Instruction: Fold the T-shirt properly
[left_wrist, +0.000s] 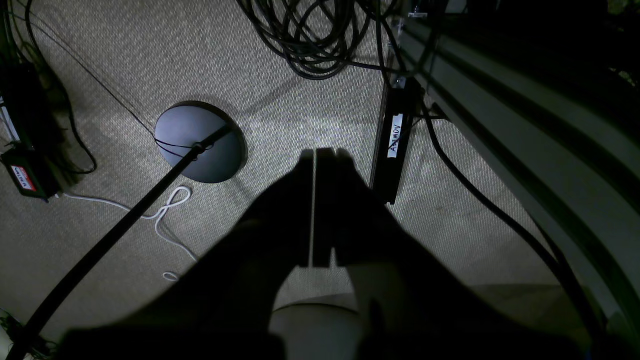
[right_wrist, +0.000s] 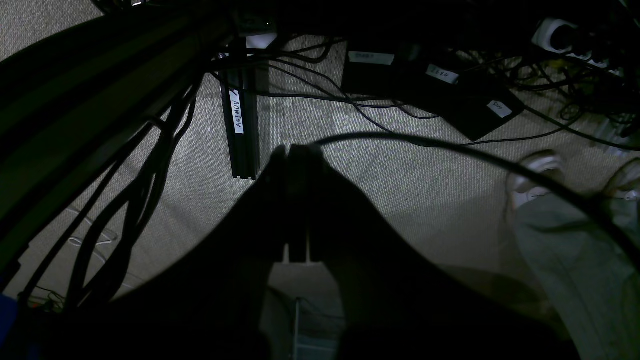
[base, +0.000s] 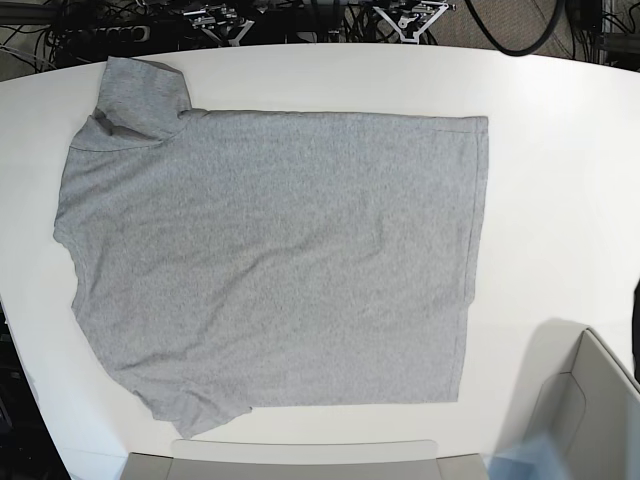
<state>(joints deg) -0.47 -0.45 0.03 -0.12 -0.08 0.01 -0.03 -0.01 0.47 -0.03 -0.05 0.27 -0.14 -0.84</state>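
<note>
From the base view I find the T-shirt (base: 270, 260) spread flat on the white table (base: 560, 180), plain grey side up, no lettering showing. Its collar end lies toward the view's left and its hem toward the right. The upper sleeve (base: 135, 100) sticks out toward the table's back edge; the lower sleeve (base: 185, 405) lies out flat near the table's front edge.

Containers: a light-coloured open bin (base: 590, 410) stands at the lower right corner of the table. I can see its inner walls, but its floor is cut off by the frame, so I cannot tell what it holds. A flat grey edge (base: 300, 458) runs along the bottom of the view, just below the shirt; I cannot tell what it is.

Neither arm appears over the table. The left gripper (left_wrist: 315, 152) hangs above the carpet (left_wrist: 150, 50) near a round black stand base (left_wrist: 200, 142), fingers pressed together, nothing between them. The right gripper (right_wrist: 289, 149) likewise hangs above carpet and cables (right_wrist: 390, 110), fingers closed and empty.
</note>
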